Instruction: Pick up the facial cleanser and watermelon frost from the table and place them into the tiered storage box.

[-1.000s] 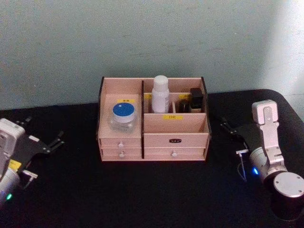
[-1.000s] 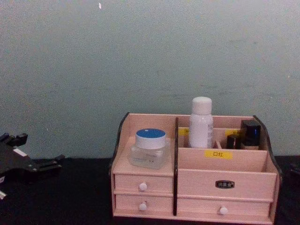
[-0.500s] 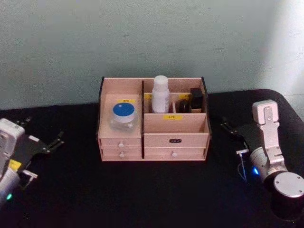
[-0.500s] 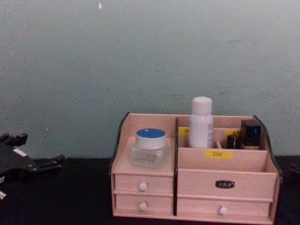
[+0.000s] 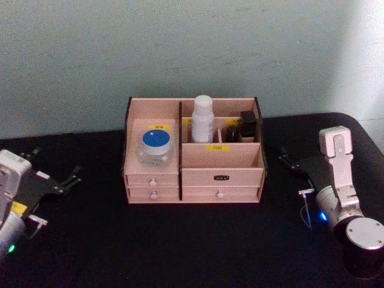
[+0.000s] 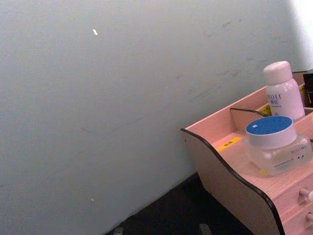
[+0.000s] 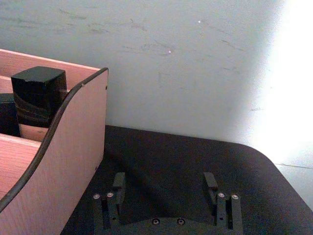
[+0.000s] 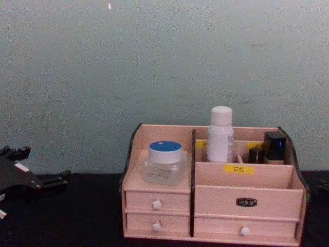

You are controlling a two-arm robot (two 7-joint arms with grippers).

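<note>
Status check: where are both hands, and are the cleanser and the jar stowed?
Left hand open, empty, left of tiered storage box. Right hand open, empty, on its right. Facial cleanser upright in rear compartment, watermelon frost on left tier. Nothing in the way.

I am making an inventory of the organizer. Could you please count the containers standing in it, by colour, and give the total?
White: 1, the tall white cylindrical facial cleanser bottle in a rear compartment.
Clear glass with round blue lid: 1, the squat watermelon frost jar on the left shelf.
Dark: 2, the small dark bottles at the rear right.
Total: 4 containers in the light pinkish wooden tiered storage box.
</note>
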